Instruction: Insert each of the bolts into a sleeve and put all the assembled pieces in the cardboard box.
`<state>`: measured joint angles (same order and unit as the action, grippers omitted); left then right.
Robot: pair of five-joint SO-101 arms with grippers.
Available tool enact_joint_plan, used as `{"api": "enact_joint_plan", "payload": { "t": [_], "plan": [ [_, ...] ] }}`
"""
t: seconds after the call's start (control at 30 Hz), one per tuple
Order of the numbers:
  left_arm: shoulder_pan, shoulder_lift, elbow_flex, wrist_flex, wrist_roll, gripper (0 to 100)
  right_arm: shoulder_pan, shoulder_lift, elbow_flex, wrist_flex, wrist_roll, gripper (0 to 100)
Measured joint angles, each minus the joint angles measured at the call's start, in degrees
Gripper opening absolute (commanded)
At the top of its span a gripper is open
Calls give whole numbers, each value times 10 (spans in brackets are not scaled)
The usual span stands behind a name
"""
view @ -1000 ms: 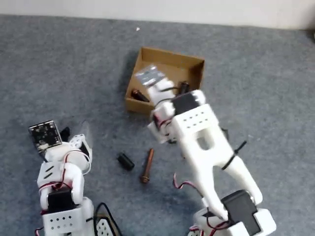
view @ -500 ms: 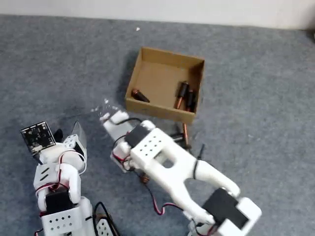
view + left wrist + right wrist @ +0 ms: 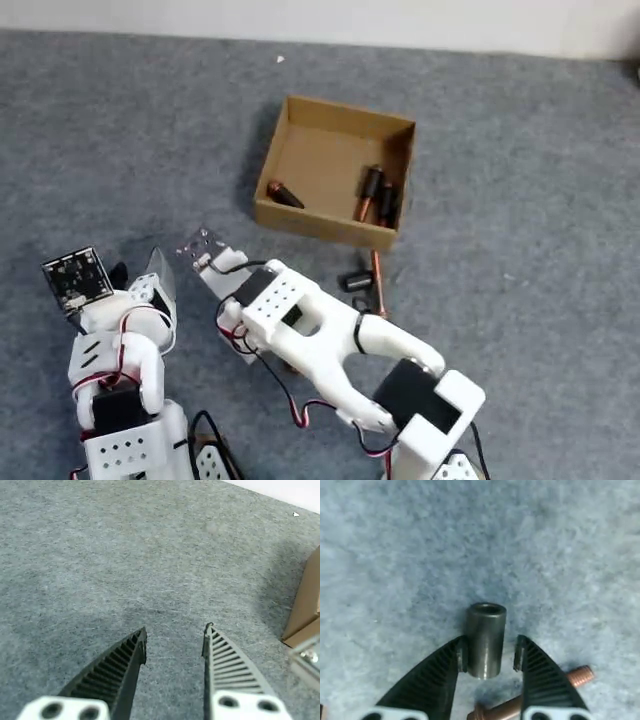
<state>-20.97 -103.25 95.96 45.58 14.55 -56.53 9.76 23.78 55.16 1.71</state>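
A dark sleeve (image 3: 486, 639) lies on the grey carpet between the fingers of my right gripper (image 3: 491, 647), which stands open around it with a small gap on one side. A copper bolt (image 3: 535, 697) lies just beside that gripper. In the high view my right arm (image 3: 290, 310) stretches over this spot and hides both parts. The cardboard box (image 3: 300, 218) holds two assembled pieces (image 3: 370, 193) and a third dark piece (image 3: 283, 193). My left gripper (image 3: 175, 630) hangs open over bare carpet, nothing between its fingers.
Another copper bolt (image 3: 378, 285) and a dark sleeve (image 3: 352, 282) lie on the carpet just in front of the box. The left arm (image 3: 120, 340) stands at the near left. A box corner (image 3: 305, 615) shows beside the left gripper.
My right arm swung away from above the box, toward the near left, and came down around the sleeve on the carpet. The left arm shifted slightly at first, then stayed put.
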Motion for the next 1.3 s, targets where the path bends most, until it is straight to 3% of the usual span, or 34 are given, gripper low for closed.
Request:
{"api": "enact_joint_plan", "payload": {
  "t": [0.07, 0.33, 0.7, 1.03, 1.3],
  "plan": [
    [0, 0, 0, 0, 0, 203, 2, 8, -2, -3, 0, 1],
    [0, 0, 0, 0, 0, 203, 16, -26, 4, 16, 0, 5],
    [2, 0, 0, 0, 0, 203, 143, -354, 45, 140, 0, 5],
    [102, 0, -6, 1, 0, 203, 344, -596, 182, 147, -28, 5],
    [248, 0, -77, 95, -50, 207, 468, -686, 288, 86, -115, 5]
  ]
}}
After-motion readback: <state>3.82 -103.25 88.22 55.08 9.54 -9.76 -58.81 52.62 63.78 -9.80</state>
